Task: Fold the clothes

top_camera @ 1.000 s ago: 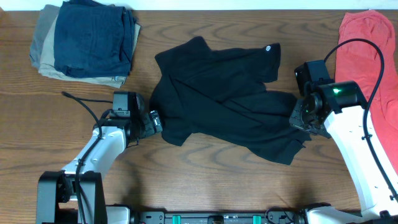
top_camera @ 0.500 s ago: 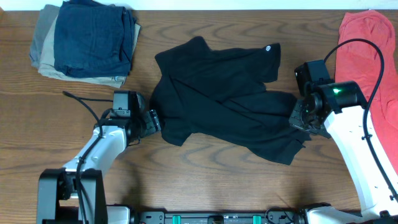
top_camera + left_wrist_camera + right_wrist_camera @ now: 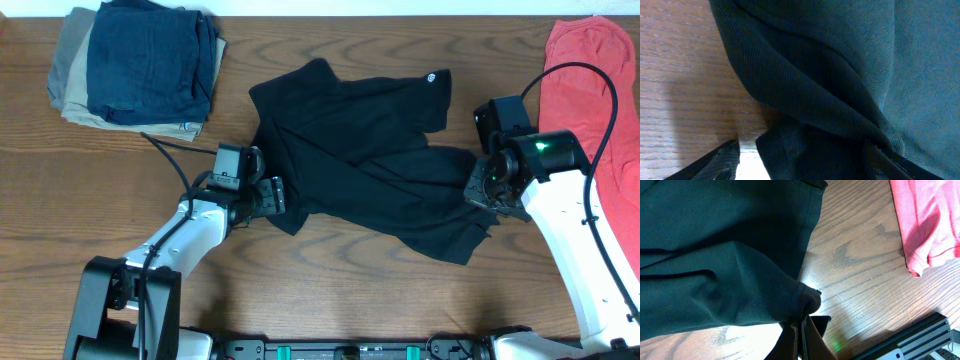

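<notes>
A black shirt [image 3: 370, 165] lies crumpled and partly folded in the middle of the wooden table. My left gripper [image 3: 272, 195] is at the shirt's lower left edge. In the left wrist view its fingers [image 3: 805, 162] are spread wide, with a fold of the black shirt [image 3: 830, 75] between them. My right gripper [image 3: 482, 190] is at the shirt's right edge. In the right wrist view its fingers [image 3: 802, 322] are shut and pinch a bunched bit of the black shirt [image 3: 730, 255].
A folded stack with a navy garment [image 3: 150, 60] on a beige one [image 3: 75, 70] sits at the back left. A red garment [image 3: 600, 80] lies at the back right, also in the right wrist view [image 3: 927, 220]. Bare wood [image 3: 330, 280] runs along the front.
My left gripper has moved right, from beside the shirt's left edge onto that edge, with cloth now between its fingers. The right arm has not moved.
</notes>
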`<state>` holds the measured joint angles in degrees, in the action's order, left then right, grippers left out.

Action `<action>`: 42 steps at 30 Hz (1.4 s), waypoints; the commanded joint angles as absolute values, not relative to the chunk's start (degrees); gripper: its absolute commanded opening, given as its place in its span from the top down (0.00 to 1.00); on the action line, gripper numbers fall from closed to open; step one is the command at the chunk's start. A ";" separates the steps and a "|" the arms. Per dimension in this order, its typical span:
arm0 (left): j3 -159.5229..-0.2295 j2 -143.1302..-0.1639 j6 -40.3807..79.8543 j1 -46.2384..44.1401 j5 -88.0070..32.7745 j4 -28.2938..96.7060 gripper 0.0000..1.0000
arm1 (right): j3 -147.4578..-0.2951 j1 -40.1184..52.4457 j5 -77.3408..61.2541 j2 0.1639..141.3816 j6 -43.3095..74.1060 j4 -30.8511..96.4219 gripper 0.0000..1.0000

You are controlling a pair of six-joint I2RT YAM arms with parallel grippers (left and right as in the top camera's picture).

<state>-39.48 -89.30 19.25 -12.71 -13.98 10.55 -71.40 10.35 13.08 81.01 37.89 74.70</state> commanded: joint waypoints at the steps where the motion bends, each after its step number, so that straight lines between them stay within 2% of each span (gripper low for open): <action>1: -39.68 -90.67 18.52 -12.95 -12.75 11.46 0.23 | -71.40 10.13 13.26 81.23 37.19 74.61 0.99; 9: -39.68 -90.67 18.52 -12.95 -12.82 11.42 0.43 | -71.37 10.13 13.26 81.23 37.19 74.87 0.99; 18: -39.68 -90.65 18.50 -12.93 -12.78 11.03 0.92 | -71.37 10.13 13.23 81.23 37.21 75.46 0.98; 24: -39.79 -89.01 17.43 -10.74 -11.60 12.32 0.94 | -71.40 10.13 13.26 81.23 37.19 76.05 0.97; 32: -39.79 -76.36 17.67 -4.05 0.10 22.76 0.94 | -71.40 9.89 13.52 81.23 35.90 75.29 0.98; 39: -39.72 -68.23 17.89 -1.93 2.66 27.00 0.94 | -71.40 9.65 8.43 81.65 32.45 70.74 0.98; 42: -39.66 -68.34 17.89 -1.93 2.66 26.96 0.94 | -71.40 9.96 3.70 82.46 30.74 69.73 0.91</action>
<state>-39.46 -68.38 18.15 -2.28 0.47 26.65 -71.40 10.26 8.60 81.30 33.61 70.08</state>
